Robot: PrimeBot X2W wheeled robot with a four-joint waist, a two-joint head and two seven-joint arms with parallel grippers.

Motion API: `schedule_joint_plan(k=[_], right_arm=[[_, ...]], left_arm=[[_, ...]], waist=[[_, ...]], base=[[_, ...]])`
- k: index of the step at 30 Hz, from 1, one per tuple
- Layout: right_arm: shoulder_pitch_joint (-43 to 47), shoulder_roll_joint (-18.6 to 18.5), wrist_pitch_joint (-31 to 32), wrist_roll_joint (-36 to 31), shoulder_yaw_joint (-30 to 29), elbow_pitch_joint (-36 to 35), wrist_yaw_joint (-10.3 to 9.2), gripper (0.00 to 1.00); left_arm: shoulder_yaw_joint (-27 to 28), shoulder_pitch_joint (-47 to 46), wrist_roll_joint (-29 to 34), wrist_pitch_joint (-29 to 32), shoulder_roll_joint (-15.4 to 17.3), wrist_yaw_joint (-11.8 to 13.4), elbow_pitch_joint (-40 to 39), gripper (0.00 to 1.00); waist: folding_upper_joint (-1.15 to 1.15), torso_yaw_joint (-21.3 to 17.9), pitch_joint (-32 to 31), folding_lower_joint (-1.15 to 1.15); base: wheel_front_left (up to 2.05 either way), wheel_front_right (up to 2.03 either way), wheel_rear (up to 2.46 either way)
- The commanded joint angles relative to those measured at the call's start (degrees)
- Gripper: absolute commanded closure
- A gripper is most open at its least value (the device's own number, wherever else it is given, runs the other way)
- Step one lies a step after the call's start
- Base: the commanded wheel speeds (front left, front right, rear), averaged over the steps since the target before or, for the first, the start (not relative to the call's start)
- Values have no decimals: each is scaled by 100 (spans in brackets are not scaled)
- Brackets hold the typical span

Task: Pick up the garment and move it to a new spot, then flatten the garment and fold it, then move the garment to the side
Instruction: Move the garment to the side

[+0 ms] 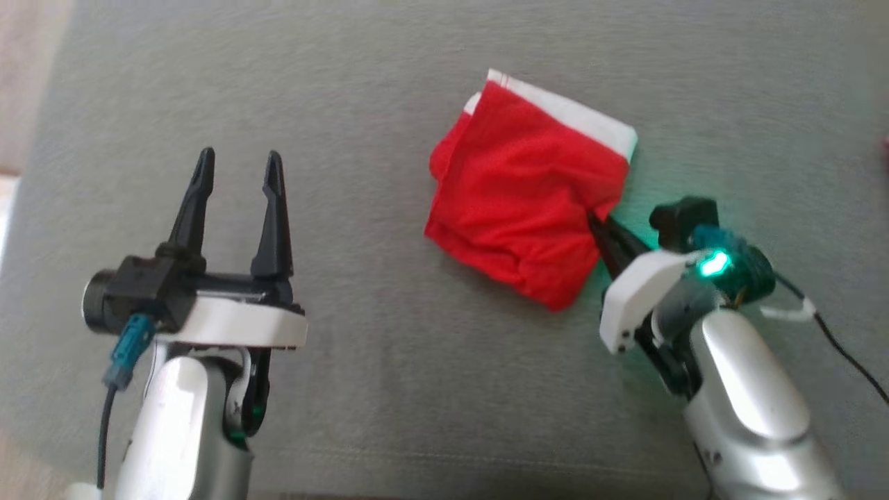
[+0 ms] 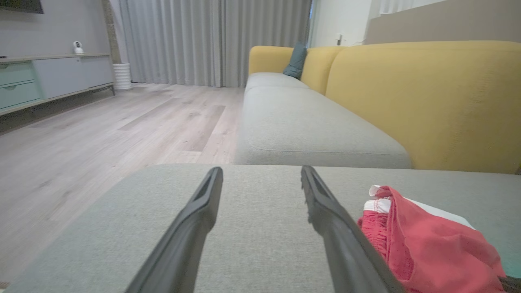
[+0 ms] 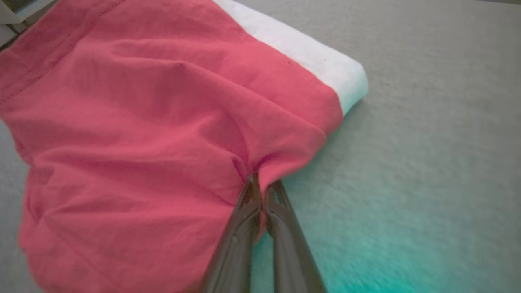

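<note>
The garment (image 1: 521, 191) is a red mesh cloth with a white band, folded into a rough square on the grey cushion (image 1: 389, 361). My right gripper (image 1: 596, 223) is shut on its near right edge, and the cloth puckers around the fingertips. In the right wrist view the right gripper (image 3: 259, 182) pinches a fold of the red garment (image 3: 142, 134). My left gripper (image 1: 239, 163) stands open well to the garment's left, nothing between its fingers. The left wrist view has the open left gripper (image 2: 260, 179) with the garment (image 2: 427, 240) at its lower right.
A yellow sofa back (image 2: 427, 97) and a long grey seat (image 2: 301, 126) lie beyond the cushion. Wooden floor (image 2: 101, 134) and a low cabinet (image 2: 40, 77) are to the left. A black cable (image 1: 847, 354) trails from my right wrist.
</note>
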Motion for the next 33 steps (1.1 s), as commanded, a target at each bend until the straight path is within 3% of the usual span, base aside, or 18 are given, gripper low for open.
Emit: schedule_joint_plan(k=[1, 7, 16, 26, 33], right_arm=[[237, -40, 42, -59, 150, -253, -5, 100], [712, -605, 177, 24, 298, -1037, -5, 100], [489, -1824, 257, 55, 15, -1498, -5, 100], [-521, -2316, -243, 117, -758, -1393, -5, 100], [-925, -2526, -197, -96, -1409, -1358, -5, 100]], left_arm=[[198, 17, 72, -32, 127, -17, -220, 0], [212, 97, 175, -32, 254, -77, -358, 0], [92, -153, 289, -22, 381, -149, -503, 0], [-35, -541, 403, 143, 539, -232, -711, 0], [-140, -811, 469, 256, 647, -310, -889, 0]], waist=[[0, -390, -126, 0], [0, -1257, -96, 0], [0, -1896, 326, 0], [0, -2227, 873, 0], [0, -2346, 1263, 0]], base=[[0, 0, 0], [0, 0, 0], [0, 0, 0], [0, 0, 0], [0, 0, 0]])
